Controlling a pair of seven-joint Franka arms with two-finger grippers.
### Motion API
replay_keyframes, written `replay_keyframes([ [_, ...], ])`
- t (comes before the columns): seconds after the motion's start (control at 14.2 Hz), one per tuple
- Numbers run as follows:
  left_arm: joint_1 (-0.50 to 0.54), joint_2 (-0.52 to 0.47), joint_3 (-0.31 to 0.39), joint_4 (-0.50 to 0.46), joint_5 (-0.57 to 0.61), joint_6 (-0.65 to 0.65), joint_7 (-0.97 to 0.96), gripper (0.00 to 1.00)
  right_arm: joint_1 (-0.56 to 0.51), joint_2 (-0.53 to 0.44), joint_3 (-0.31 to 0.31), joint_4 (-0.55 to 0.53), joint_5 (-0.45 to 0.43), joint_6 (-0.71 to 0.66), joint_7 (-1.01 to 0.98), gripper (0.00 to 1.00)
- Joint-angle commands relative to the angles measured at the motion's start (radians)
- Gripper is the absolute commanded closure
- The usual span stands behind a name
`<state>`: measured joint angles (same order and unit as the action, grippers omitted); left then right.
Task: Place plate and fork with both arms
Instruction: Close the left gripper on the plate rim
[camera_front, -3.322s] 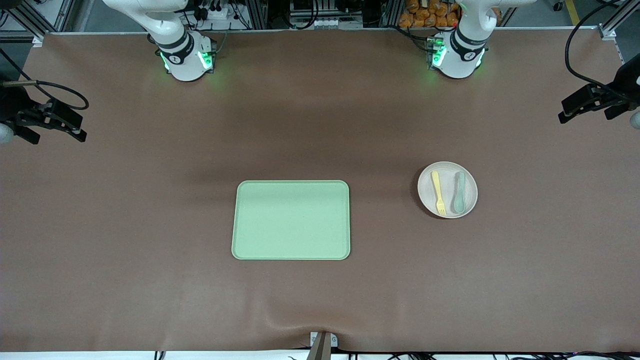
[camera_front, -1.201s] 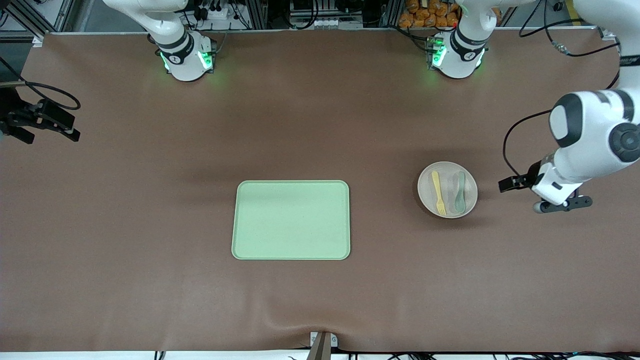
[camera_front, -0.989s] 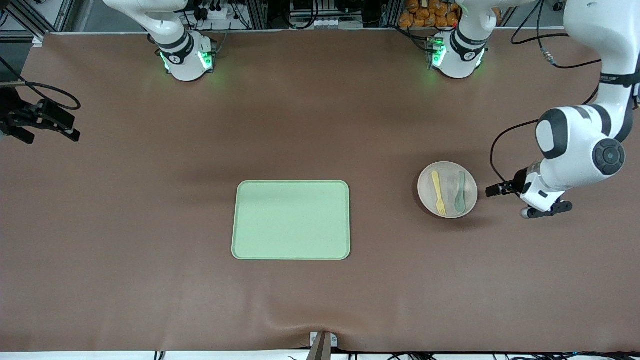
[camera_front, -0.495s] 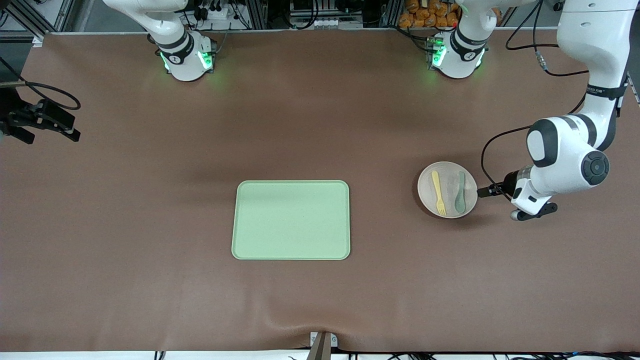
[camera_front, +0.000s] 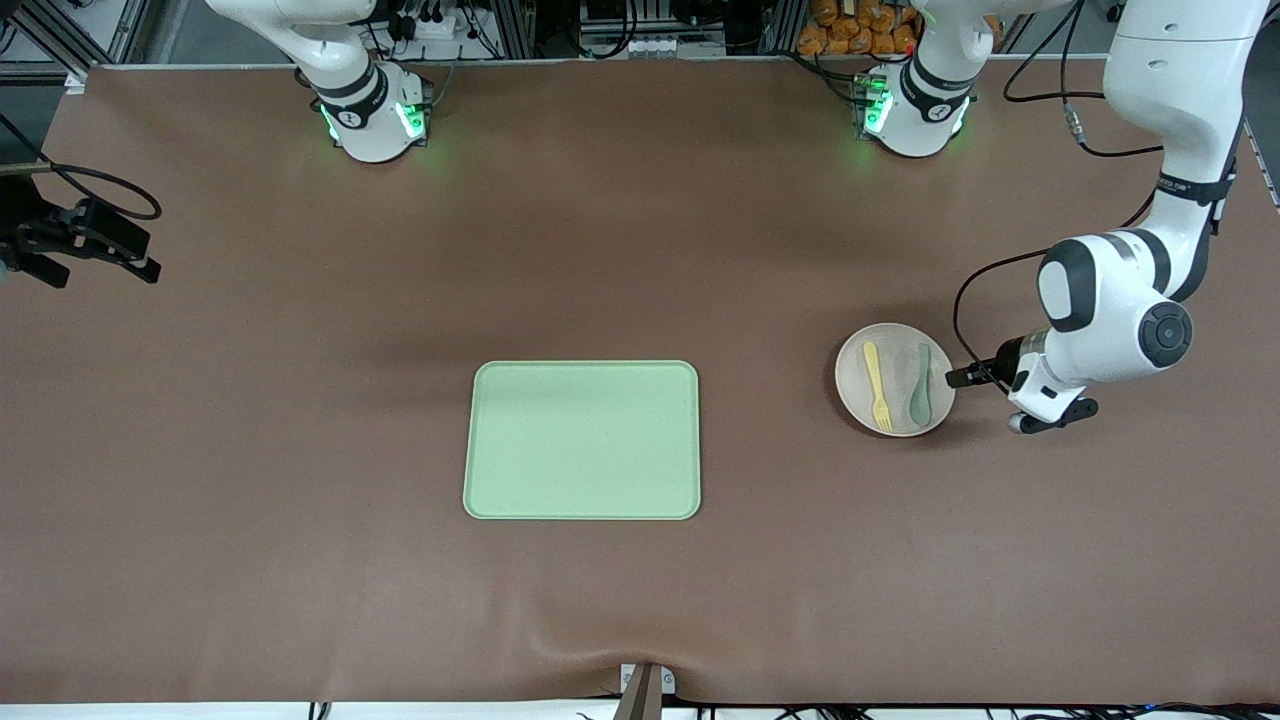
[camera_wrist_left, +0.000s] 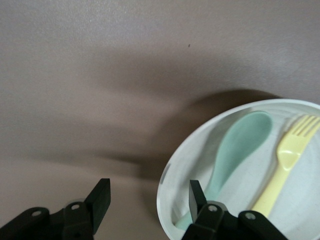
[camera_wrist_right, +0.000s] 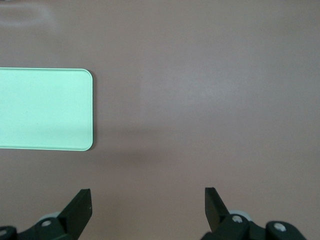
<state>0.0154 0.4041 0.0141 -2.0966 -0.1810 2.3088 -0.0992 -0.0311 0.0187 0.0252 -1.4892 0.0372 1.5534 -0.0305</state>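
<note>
Beige-pink plate (camera_front: 895, 380): I see it on the table toward the left arm's end, well apart from the green tray (camera_front: 582, 440).
Fork (camera_front: 876, 385): lying in the plate beside the green spoon (camera_front: 919, 383).
Left gripper (camera_wrist_left: 150, 197): fingers spread, straddling the plate's rim.
Right gripper (camera_wrist_right: 148, 205): I read it as spread wide, waiting above bare table at its own end.

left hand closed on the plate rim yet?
No: in the left wrist view the left hand is open, one finger over the plate edge, the other over bare table.
</note>
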Motion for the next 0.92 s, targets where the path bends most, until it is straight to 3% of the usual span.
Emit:
replay_keyframes([
  [0.0,0.003,0.007,-0.006,-0.019,-0.02,0.037,0.019,0.41,-0.017,0.006,0.005,0.014,0.021,-0.009,-0.019,0.0],
  [0.14,0.001,0.008,-0.008,-0.022,-0.063,0.037,0.019,0.55,-0.015,0.006,0.005,0.014,0.021,-0.009,-0.017,0.0],
  [0.42,0.001,0.021,-0.02,-0.02,-0.074,0.037,0.019,0.56,-0.017,0.006,0.005,0.014,0.021,-0.01,-0.019,0.0],
  [0.71,0.001,0.038,-0.022,-0.019,-0.078,0.038,0.019,0.74,-0.017,0.006,0.005,0.012,0.021,-0.01,-0.019,0.0],
  [0.85,0.001,0.045,-0.022,-0.019,-0.081,0.038,0.019,0.92,-0.017,0.006,0.005,0.014,0.021,-0.009,-0.019,0.0],
])
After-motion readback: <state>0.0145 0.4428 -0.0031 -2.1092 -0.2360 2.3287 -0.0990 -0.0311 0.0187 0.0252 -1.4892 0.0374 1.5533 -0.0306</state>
